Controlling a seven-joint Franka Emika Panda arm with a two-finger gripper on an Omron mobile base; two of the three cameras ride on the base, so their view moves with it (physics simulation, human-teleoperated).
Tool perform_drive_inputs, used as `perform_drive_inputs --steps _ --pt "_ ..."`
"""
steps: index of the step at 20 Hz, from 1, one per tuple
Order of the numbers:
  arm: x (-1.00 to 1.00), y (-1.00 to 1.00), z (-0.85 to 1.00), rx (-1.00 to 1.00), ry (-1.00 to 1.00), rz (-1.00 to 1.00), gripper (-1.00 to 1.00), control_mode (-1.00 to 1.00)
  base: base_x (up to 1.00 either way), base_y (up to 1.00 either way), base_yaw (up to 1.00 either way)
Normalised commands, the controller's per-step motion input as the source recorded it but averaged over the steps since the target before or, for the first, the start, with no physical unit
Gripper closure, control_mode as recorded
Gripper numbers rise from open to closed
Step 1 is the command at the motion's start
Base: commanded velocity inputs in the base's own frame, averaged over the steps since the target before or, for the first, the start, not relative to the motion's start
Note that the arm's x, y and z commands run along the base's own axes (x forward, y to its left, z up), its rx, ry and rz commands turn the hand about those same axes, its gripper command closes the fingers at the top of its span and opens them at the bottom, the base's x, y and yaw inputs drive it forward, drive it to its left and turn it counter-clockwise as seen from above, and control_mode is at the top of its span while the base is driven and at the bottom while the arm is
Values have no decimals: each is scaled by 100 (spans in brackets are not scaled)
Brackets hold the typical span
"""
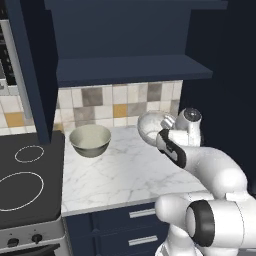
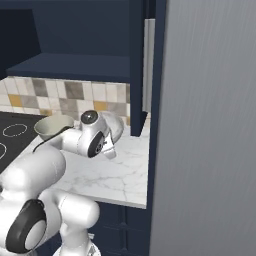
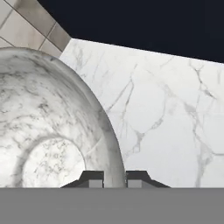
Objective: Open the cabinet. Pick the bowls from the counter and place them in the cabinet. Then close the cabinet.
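The cabinet [image 1: 130, 70] hangs open above the desk [image 1: 125, 175], its dark navy shelf bare; the left door [image 1: 30, 65] stands swung out over the edge of the stovetop [image 1: 25, 180], and in the right base view the other door [image 2: 136, 65] stands out edge-on with its silver bar handle [image 2: 148, 65] behind it. A tall grey panel [image 2: 210, 125] closes the right side of that view, just beside the desk. The desk is white marble with grey veins, backed by a tiled wall [image 1: 120, 102], with navy drawers [image 1: 135, 230] under it. The robot arm bends low over the right part of the desk and hides part of the marbled bowl [image 1: 149, 127]. The plain beige-grey bowl [image 1: 90, 140] stands upright near the stovetop, well apart from the arm. In the hand view the fingers [image 3: 114, 178] straddle the rim of the marbled bowl, one tip inside and one outside, closed tight on the wall.
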Motion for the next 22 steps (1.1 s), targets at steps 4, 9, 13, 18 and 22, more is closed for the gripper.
perform_drive_inputs --steps 4,9,13,18,22 --pt "-15 -1 84 0 23 0 100 -100 0 0 0" --pt "-36 -9 57 0 34 0 100 -100 0 0 0" --pt "-41 -16 37 0 24 -2 100 -100 0 0 0" --pt "-76 -33 29 0 4 -2 100 -100 0 0 0" --pt "-100 -21 31 0 -22 -2 100 -100 0 0 0"
